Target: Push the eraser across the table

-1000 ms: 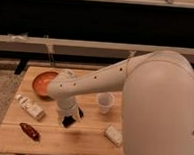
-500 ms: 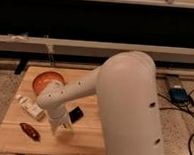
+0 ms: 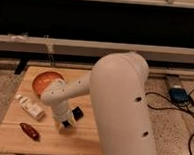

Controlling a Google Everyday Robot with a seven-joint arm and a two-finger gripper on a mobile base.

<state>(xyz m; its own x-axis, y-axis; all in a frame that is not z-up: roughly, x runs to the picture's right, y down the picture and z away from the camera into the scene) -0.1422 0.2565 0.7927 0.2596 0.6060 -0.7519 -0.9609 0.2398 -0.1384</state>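
The gripper (image 3: 65, 124) sits low over the table (image 3: 8, 136), just beside the eraser (image 3: 78, 112), perhaps touching it; how far it gapes I cannot tell.

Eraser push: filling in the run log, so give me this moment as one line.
gripper: low over table, next to eraser | eraser: mid-table | contact: cannot tell

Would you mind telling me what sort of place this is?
Probably a robotics lab or test room: loose cables on speckled carpet, one small wooden table, the gripper low over it beside the eraser.
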